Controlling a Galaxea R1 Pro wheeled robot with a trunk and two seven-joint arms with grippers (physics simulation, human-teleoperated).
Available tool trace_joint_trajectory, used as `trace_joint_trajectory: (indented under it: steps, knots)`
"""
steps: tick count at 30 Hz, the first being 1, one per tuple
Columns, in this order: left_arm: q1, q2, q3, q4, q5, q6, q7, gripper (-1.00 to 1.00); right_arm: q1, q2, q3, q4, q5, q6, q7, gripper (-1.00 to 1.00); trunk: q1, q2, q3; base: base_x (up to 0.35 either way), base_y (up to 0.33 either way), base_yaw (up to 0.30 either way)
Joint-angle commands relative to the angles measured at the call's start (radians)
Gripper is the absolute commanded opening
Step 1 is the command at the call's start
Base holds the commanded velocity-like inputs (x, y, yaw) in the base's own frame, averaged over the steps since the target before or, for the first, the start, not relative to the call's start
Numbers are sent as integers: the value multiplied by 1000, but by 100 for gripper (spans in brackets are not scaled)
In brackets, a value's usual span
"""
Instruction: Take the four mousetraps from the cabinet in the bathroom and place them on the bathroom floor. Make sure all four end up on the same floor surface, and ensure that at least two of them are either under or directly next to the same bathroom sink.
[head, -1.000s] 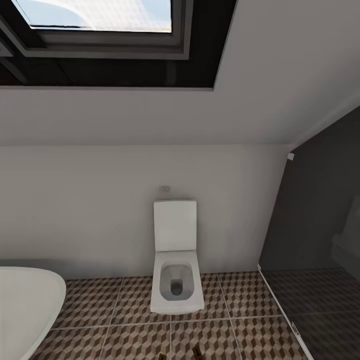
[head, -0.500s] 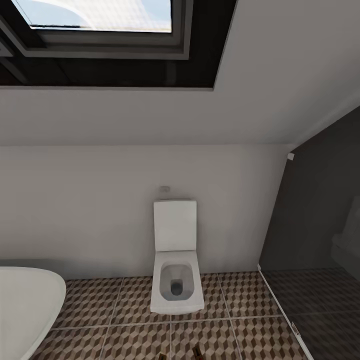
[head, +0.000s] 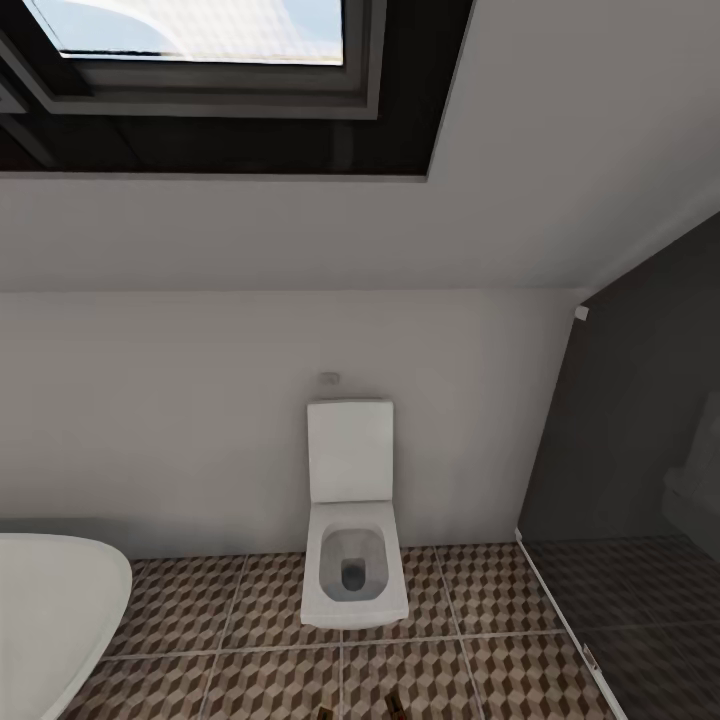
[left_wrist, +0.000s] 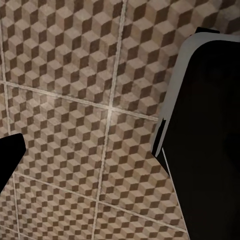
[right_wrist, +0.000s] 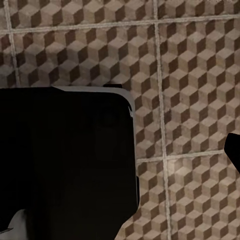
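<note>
Cube-patterned bathroom floor (head: 250, 640) ran along the bottom of the head view, its brown, beige and white tiles meeting a white wall. A white toilet (head: 353, 540) stood against that wall with its lid raised, and the rim of a white bathtub (head: 55, 610) curved in at the lower left. To the right, a darker grey shaded section (head: 640, 620) of floor sat behind a thin divider, and a skylight (head: 200, 30) opened in the sloped ceiling above.

Both wrist views looked down on the same patterned tiles (left_wrist: 75, 100), with a dark rounded part of the robot's body (right_wrist: 65, 165) over them. Only dark slivers at the frame edges hinted at fingers, so I could not tell whether either hand was released or clenched. Mousetraps could not be made out, so their place relative to either hand could not be told.
</note>
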Motion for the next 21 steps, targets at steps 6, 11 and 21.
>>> trace_joint_trajectory:
  steps: [6,11,21]
  knots:
    - [-1,-1,-6,3,6,-4,0,100,1,-1,9,-3,-7,-1,-5,100,0,0,0,0,0,0]
    - [-1,-1,-6,3,6,-4,0,100,1,-1,9,-3,-7,-1,-5,100,0,0,0,0,0,0]
    - [-1,-1,-6,3,6,-4,0,100,1,-1,9,-3,-7,-1,-5,100,0,0,0,0,0,0]
